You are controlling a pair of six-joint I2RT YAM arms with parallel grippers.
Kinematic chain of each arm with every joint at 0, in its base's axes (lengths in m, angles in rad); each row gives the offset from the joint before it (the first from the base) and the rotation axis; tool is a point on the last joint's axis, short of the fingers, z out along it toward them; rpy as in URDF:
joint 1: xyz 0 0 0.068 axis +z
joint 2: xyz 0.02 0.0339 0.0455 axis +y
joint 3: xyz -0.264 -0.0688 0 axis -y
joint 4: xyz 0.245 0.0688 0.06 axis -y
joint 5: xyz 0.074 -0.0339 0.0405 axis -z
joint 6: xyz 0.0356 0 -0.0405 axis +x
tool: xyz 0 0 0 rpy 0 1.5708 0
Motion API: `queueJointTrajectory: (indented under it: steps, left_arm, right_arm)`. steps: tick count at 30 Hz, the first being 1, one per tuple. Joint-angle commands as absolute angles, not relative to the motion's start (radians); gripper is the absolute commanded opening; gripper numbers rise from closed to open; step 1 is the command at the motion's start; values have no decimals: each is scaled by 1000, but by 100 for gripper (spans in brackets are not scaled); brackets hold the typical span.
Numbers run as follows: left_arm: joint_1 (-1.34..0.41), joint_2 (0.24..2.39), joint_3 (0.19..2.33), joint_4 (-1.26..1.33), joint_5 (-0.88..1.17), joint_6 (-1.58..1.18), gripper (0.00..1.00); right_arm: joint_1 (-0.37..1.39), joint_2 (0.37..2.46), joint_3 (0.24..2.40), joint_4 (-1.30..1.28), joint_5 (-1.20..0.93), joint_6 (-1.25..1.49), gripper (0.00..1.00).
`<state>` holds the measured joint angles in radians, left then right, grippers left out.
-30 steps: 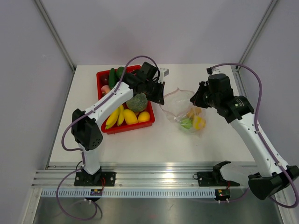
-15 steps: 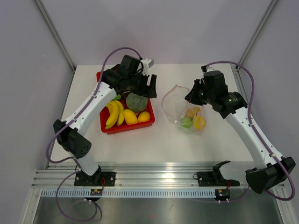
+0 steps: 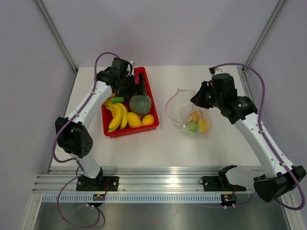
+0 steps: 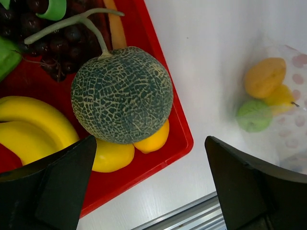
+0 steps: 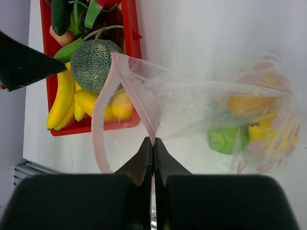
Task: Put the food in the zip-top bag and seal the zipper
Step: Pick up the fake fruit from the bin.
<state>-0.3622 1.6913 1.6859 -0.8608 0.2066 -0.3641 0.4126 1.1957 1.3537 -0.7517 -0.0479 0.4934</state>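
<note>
The zip-top bag [image 3: 184, 112] lies right of centre with its mouth gaping toward the tray. Inside it sit orange [image 5: 247, 103], green [image 5: 225, 140] and yellow [image 5: 266, 132] food pieces. My right gripper [image 5: 153, 140] is shut on the mouth edge, pinching the pink zipper [image 5: 103, 110], which loops open. My left gripper [image 4: 150, 141] hangs open and empty over the red tray [image 3: 129, 132], just above the netted melon [image 4: 122, 93]. From above, the left gripper [image 3: 138, 88] is at the tray's far right side and the right gripper [image 3: 197, 99] is at the bag's right rim.
The tray also holds bananas [image 3: 116, 116], two yellow lemon-like pieces [image 3: 134, 120], dark grapes [image 4: 53, 38] and green vegetables at the back. Grey walls stand close on both sides. A metal rail [image 3: 158, 184] runs along the near table edge.
My left gripper has opened and swung left, from beside the bag's mouth to over the tray. The right gripper has kept its hold on the bag's edge, shifting only slightly.
</note>
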Motion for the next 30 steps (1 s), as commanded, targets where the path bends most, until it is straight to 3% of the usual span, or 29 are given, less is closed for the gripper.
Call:
queueJointTrajectory:
  steps: [1,5,13,20,30]
  left_arm:
    - [-353,1742,1700,-830,149,-426,99]
    - [-313,1758,1680,-790,106,-478,92]
    - [-216,1810,1675,-689,158,-581,63]
    - [-209,1960,1808,-719,147,-588,60]
    - [-203,2039,1842,-692,153,-569,56]
  right_arm:
    - [416,1163,1359,-721,-66,499,0]
    - [417,1161,1353,-723,-66,497,1]
    - [417,1187,1361,-715,-89,502,1]
    - [416,1236,1414,-759,-71,492,1]
    - [416,1298,1451,-885,24,498,0]
